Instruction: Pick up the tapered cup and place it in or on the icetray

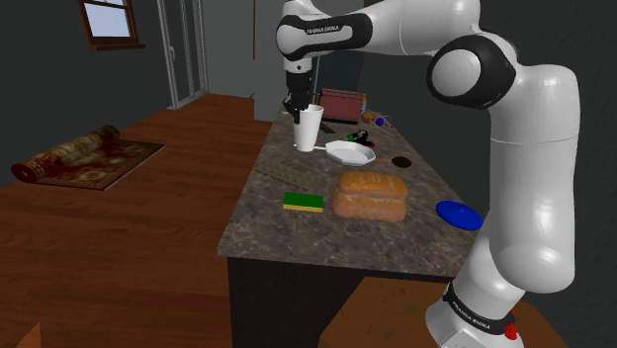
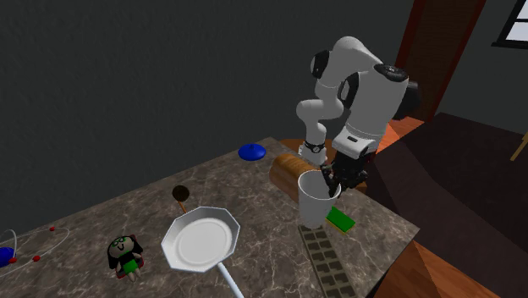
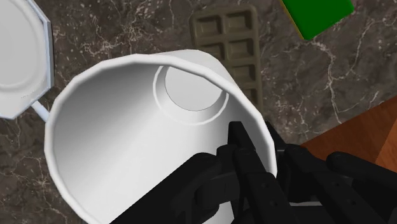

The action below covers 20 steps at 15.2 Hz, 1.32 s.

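1. Here's the white arm (image 1: pixel 534 168): up from its stand at the shoulder view's lower right, bent hard at the elbow, reaching up and left over the dark marbled table (image 1: pixel 297 237), wrist pointing straight down.
2. The second exterior view looks at it from across the table. There the arm is folded tight, its hand dropping near the table's corner by the wood floor.
3. The bread loaf (image 1: pixel 370 195) sits mid-table, plain in the shoulder view. The second exterior view has it half hidden behind the cup.
4. The white octagonal pan (image 2: pixel 201 240) lies flat, handle toward that camera, well apart from the loaf.
5. The tapered cup (image 2: pixel 315 203) is white, upright and mouth up, beyond the loaf in the shoulder view, just beside the pan. Whether its base touches the table, I cannot tell.
6. The icetray (image 2: pixel 328 262) is an olive grid lying along the table edge. The wrist view looks down through the cup and sees the tray running out from behind it.
7. The green sponge (image 3: pixel 317 14) lies just beside the tray.
8. The claw (image 3: pixel 259 149) is clenched on the cup's wall, one black finger inside the rim and one outside.
9. A small doll (image 2: pixel 127 254) lies near the pan, and a blue disc (image 1: pixel 459 215) sits by the arm's side of the table.
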{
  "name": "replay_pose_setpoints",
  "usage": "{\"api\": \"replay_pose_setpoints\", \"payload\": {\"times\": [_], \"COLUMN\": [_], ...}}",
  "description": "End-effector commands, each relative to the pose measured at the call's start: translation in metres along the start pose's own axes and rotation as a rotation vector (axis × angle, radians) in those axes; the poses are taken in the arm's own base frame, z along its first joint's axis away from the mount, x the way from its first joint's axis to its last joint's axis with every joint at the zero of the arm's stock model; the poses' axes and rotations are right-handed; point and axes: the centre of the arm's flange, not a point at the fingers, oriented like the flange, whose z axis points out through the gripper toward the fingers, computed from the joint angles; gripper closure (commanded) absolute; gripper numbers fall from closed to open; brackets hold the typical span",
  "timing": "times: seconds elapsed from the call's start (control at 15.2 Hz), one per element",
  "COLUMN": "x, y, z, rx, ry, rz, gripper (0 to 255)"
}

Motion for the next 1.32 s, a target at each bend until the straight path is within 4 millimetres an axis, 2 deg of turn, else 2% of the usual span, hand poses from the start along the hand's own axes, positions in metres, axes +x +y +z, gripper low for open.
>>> {"api": "replay_pose_setpoints", "payload": {"times": [0.0,0.13,1.25], "x": [0.019,0.044,0.045], "y": [-0.018,-0.041,-0.055], "z": [-0.008,-0.016,0.073], "rx": [0.0,0.0,0.0], "ry": [0.0,0.0,0.0], "rz": [0.0,0.0,0.0], "gripper": [255,255,255]}}
